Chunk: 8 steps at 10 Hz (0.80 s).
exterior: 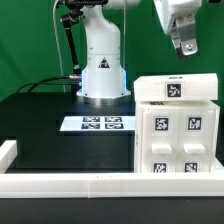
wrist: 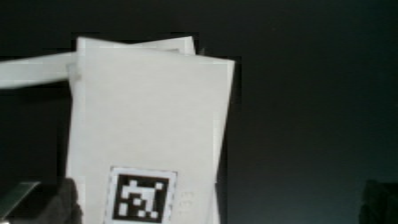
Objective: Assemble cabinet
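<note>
The cabinet point(exterior: 176, 125) is a white boxy frame standing on the black table at the exterior view's right. It has a tagged top panel and several tags on its front. My gripper point(exterior: 186, 48) hangs in the air above the cabinet, apart from it, open and empty. In the wrist view the cabinet's top point(wrist: 151, 110) lies below with one tag near the dark left finger point(wrist: 39, 200). The gripper point(wrist: 214, 205) has its fingers spread wide at the two sides of that view, holding nothing.
The marker board point(exterior: 100, 123) lies flat in the middle of the table. The robot's white base point(exterior: 103, 70) stands behind it. A long white border rail point(exterior: 60, 183) runs along the front edge and turns up at the exterior view's left.
</note>
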Tool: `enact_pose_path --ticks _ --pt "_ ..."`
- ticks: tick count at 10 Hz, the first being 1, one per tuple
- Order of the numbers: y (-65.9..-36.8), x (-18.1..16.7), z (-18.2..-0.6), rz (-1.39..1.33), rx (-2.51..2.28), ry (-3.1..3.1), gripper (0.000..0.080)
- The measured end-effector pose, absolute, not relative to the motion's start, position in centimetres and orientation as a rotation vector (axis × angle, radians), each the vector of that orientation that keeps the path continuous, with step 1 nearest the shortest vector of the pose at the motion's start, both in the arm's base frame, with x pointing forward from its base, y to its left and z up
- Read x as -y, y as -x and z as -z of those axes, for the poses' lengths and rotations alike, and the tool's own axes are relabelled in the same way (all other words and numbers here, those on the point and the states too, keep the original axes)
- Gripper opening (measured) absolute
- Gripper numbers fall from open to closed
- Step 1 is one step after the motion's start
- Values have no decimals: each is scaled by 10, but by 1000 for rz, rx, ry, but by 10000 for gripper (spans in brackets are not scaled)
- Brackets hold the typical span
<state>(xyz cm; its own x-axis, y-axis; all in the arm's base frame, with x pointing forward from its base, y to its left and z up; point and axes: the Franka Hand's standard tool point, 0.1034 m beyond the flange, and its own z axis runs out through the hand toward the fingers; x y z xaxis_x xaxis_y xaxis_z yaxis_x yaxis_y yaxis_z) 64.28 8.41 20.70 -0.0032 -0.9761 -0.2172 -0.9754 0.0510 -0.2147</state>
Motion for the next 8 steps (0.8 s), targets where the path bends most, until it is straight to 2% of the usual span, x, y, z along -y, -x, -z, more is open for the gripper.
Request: enact_pose_path --ticks 5,8 --pt "-649 -96 -214 110 -1300 2571 797" --pt "-651 -98 -214 144 -1048 2692 797"
